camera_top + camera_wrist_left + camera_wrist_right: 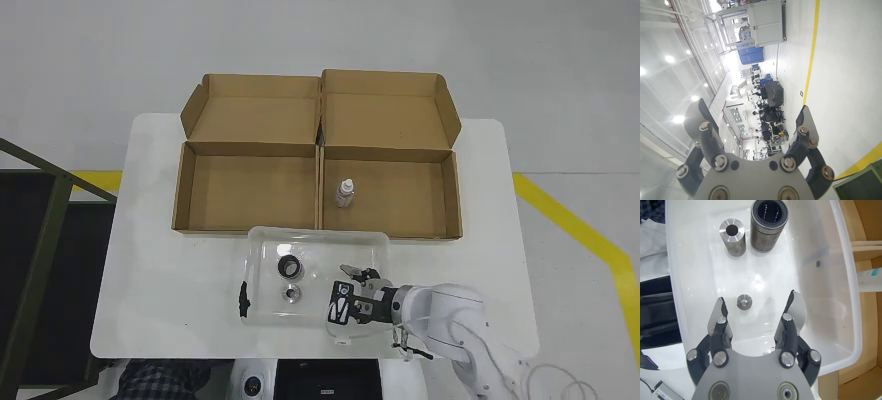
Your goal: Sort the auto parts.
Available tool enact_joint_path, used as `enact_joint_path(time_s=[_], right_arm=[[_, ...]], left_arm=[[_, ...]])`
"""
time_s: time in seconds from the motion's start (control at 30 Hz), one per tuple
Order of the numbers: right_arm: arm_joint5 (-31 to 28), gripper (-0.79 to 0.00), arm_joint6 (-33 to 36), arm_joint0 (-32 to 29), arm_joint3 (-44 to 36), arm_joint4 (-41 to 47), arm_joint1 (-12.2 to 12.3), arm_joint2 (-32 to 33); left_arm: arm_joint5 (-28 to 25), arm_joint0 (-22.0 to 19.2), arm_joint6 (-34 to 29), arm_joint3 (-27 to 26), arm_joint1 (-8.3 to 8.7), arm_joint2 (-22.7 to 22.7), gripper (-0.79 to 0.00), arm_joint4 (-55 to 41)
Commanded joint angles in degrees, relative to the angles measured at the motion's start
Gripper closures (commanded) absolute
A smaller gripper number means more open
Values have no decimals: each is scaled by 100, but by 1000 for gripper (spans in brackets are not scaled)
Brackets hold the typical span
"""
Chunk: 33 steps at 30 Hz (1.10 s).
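A clear plastic bin (318, 236) stands at the table's front. In it stand a dark linear bearing (768, 224) (290, 267) and a steel sleeve (732, 237) (289, 294), side by side. A small metal stud (744, 304) sits on the bin floor closer to my right gripper (757, 297) (342, 292). That gripper hangs open over the bin's right half, with the stud between its fingertips (722, 306) and below them, nearer one finger. My left gripper (753, 113) is open and holds nothing; it faces the room.
Two open cardboard boxes stand side by side behind the bin. The left box (245, 228) has nothing in it; the right box (452, 200) holds a small white bottle (345, 192) (869, 274). A small black item (242, 298) lies at the bin's left edge.
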Motion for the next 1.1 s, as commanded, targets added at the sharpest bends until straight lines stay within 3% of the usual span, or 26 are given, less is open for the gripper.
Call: enact_joint_path(time_s=[0.0,0.13,0.43,0.5,0.57,1.07], right_arm=[[-4,-508,17,37,52,5,1,-55],[-19,-391,76,120,153,13,8,-145],[-68,-271,240,282,313,109,29,-298],[-65,-175,267,301,332,141,35,-318],[-64,-6,287,315,345,174,42,-335],[118,0,-63,383,45,535,107,-193]], left_arm=[[0,0,0,0,0,0,-785,0],[0,0,0,0,0,0,-785,0],[0,0,0,0,0,0,-785,0],[0,0,0,0,0,0,-785,0],[0,0,0,0,0,0,-785,0],[0,0,0,0,0,0,-785,0]])
